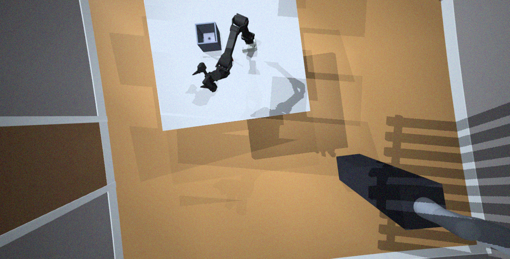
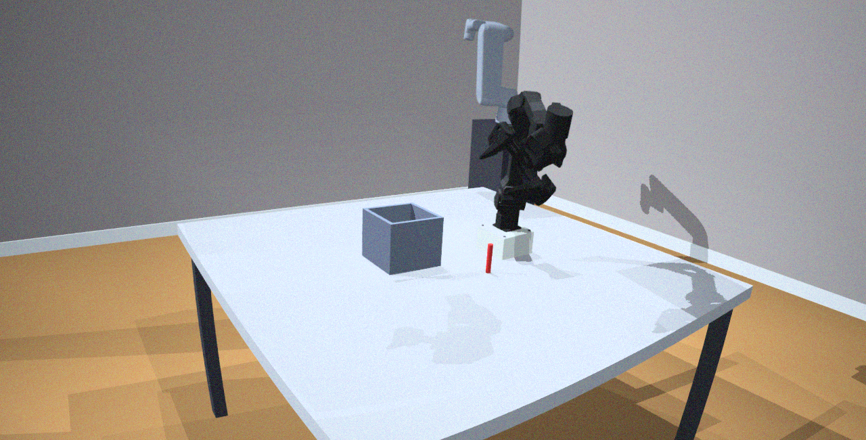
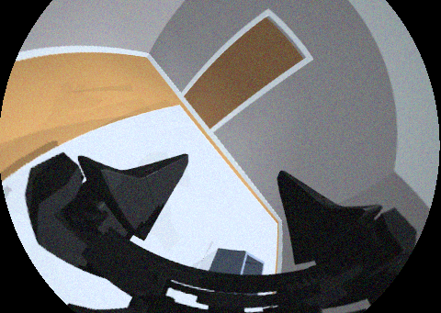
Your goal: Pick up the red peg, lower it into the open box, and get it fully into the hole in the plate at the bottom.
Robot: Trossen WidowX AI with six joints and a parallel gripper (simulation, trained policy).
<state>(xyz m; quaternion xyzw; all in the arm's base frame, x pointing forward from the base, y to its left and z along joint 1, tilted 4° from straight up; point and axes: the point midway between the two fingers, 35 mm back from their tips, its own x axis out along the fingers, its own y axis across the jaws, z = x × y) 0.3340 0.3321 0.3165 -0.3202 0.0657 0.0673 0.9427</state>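
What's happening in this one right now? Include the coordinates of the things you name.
A single black arm (image 1: 231,43) (image 2: 520,158) is reaching out above the white table (image 1: 178,4) (image 2: 290,292) (image 3: 202,212) with its gripper (image 1: 196,81) (image 3: 234,167) open and nothing between the fingers. The red peg (image 2: 489,258) stands on the table between the open box (image 1: 215,32) (image 2: 402,243) (image 3: 230,260) and the arm's pale base (image 1: 246,48) (image 2: 515,246). No one is handling the peg, and it is not in the box, so the insertion is still to be done.

We see a plain red peg (image 2: 489,258), a slate-blue box (image 1: 210,46) (image 2: 416,248) (image 3: 227,260) and a black gripper (image 1: 204,77) (image 3: 234,167). We find the table top (image 1: 185,0) (image 2: 339,316) (image 3: 152,134) white, its legs (image 2: 208,340) dark, and the floor (image 1: 285,221) (image 2: 121,370) (image 3: 92,88) orange-brown, patterned with darker shadows.
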